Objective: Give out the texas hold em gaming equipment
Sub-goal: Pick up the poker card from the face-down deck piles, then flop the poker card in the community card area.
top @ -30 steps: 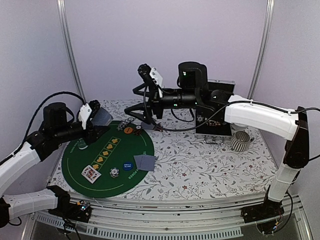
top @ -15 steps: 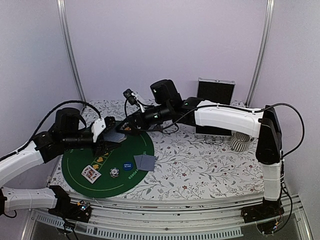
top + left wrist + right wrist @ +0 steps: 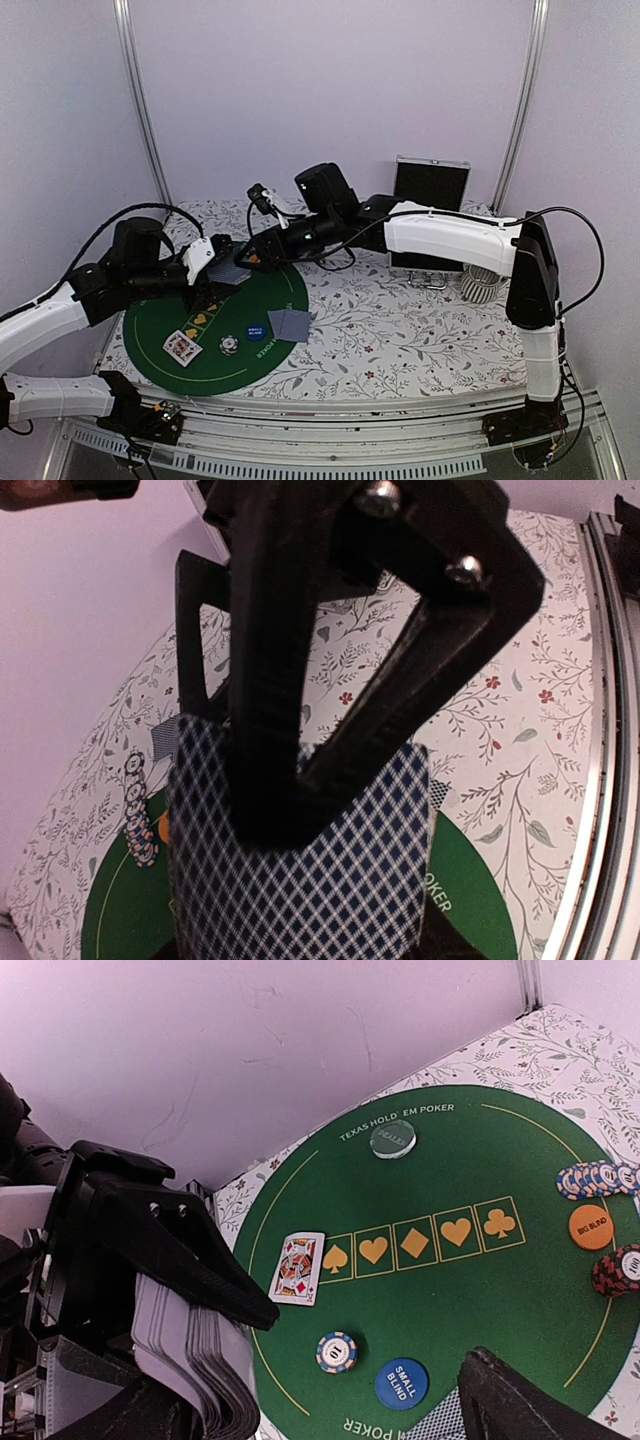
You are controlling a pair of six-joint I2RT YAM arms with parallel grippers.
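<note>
top view: the left gripper [image 3: 222, 275] is pinched onto a deck of cards [image 3: 236, 273], held above the far part of a round green felt mat [image 3: 160, 312]. the right gripper [image 3: 258, 252], jaws spread wide and holding nothing, hangs just beside the deck on its far-right side. its arm crosses the mat's far edge and hides what lies there. on the mat lie a face-up card [image 3: 182, 347], a small chip stack [image 3: 229, 345] and a blue disc [image 3: 256, 333]. two face-down cards [image 3: 290, 323] lie at its right rim. a floral cloth [image 3: 400, 335] covers the table. a silver-and-black case [image 3: 430, 185] stands upright at the far right, with a ribbed cup [image 3: 483, 283] near it.

left wrist view: black, open-framed triangular fingers [image 3: 270, 680] reach in front of the deck's blue lattice back and block most of the scene. a row of edge-striped chips [image 3: 138, 815] lies to the left, beyond them.

right wrist view: the deck's stacked pale edges show at lower left, between the left gripper's matte black fingers. the mat carries gold print and five suit boxes [image 3: 415, 1242]. on it are a clear dealer disc [image 3: 392, 1139], an orange disc [image 3: 591, 1227] and red chips [image 3: 618, 1270] at the right.
</note>
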